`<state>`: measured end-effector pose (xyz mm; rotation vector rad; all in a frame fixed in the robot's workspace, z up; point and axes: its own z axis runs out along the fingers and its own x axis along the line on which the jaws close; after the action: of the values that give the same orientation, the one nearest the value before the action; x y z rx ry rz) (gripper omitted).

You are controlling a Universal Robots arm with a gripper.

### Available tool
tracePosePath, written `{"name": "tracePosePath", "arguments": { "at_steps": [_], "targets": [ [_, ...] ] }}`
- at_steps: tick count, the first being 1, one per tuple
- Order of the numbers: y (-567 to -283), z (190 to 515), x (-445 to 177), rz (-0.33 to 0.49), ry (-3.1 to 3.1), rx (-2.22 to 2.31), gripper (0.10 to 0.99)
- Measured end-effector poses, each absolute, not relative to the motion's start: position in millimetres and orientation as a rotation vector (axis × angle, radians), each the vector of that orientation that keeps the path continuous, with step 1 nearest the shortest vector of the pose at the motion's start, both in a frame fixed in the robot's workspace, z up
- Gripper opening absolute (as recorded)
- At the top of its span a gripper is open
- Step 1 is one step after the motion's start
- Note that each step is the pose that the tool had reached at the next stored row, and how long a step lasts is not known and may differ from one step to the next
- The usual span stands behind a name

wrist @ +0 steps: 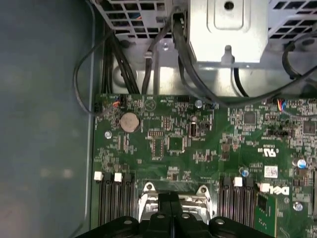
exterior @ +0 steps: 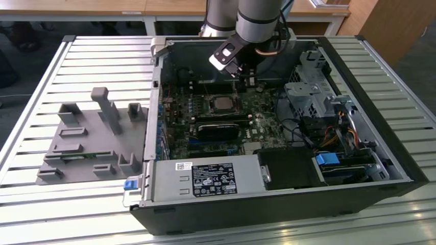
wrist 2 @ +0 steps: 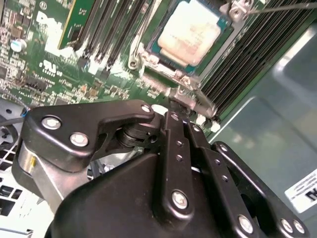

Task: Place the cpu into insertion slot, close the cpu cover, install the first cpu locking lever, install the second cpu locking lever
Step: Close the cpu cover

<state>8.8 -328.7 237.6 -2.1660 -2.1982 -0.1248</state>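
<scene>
The open computer case (exterior: 272, 210) lies on the slatted worktop (exterior: 102, 61). Above its green motherboard (wrist: 173, 144) hangs the gripper (wrist 2: 182, 105), fingers pressed together. Just ahead of the fingertips, the cpu (wrist 2: 190, 30) sits in the insertion slot (wrist 2: 146, 48).

Open black computer case (exterior: 286, 206) on a slatted table (exterior: 41, 76), grey moulded holder (exterior: 89, 140) just beside it, perhaps plastic.

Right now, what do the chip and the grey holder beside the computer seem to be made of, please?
The chip: probably metal on top, dull silver with a soft sheen. The grey holder: likely plastic, uniformly matte with no glints, though paint is possible.
</scene>
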Motion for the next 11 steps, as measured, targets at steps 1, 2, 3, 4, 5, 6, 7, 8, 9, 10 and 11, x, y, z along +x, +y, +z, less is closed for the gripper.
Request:
{"name": "tracePosePath", "arguments": {
  "at_steps": [1, 2, 3, 4, 5, 6, 7, 8, 9, 10, 11],
  "targets": [
    [-328.6, 237.6, 7.4, -0.125, -2.198, -2.166, 0.106],
    [-328.6, 237.6, 6.1, -0.125, -2.198, -2.166, 0.106],
    [-328.6, 237.6, 4.6, -0.125, -2.198, -2.166, 0.106],
    [-328.6, 237.5, 3.0, -0.125, -2.198, -2.166, 0.106],
    [-328.6, 237.4, 1.4, -0.125, -2.198, -2.166, 0.106],
    [-328.6, 237.3, -0.2, -0.125, -2.198, -2.166, 0.106],
    [-328.6, 237.1, -2.1, -0.125, -2.198, -2.166, 0.106],
    [-328.6, 236.9, -4.1, -0.125, -2.198, -2.166, 0.106],
    [-328.6, 236.5, -5.9, -0.125, -2.198, -2.166, 0.106],
    [-328.6, 236.3, -7.8, -0.125, -2.198, -2.166, 0.106],
    [-328.6, 236.0, -9.6, -0.125, -2.198, -2.166, 0.106]
  ]
}}
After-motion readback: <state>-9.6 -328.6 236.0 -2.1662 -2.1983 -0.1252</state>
